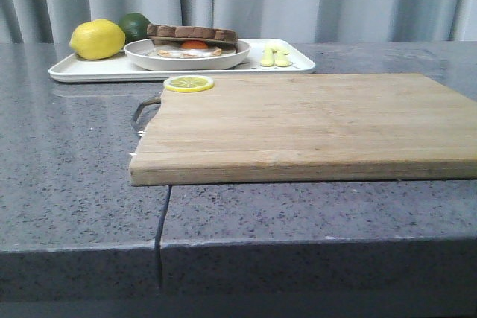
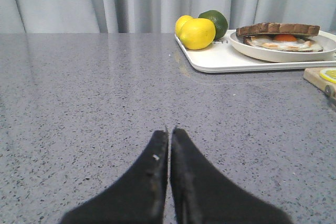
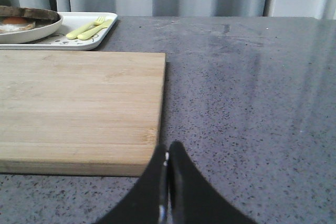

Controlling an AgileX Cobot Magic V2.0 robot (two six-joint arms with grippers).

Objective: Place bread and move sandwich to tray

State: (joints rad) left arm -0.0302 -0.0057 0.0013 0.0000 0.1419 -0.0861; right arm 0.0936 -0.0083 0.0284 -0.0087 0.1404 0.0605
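While lemon (image 1: 98,39) crowds tray (image 1: 82,72), sandwich (image 1: 191,39) sits plated.

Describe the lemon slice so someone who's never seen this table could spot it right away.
Find the big wooden cutting board in the middle of the grey table. On its far left corner lies the lemon slice, thin, flat and round, unlike the whole lemon on the white tray behind.

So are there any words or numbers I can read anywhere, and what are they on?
None can be read.
The cutting board, plate and lemon slice show no writing.
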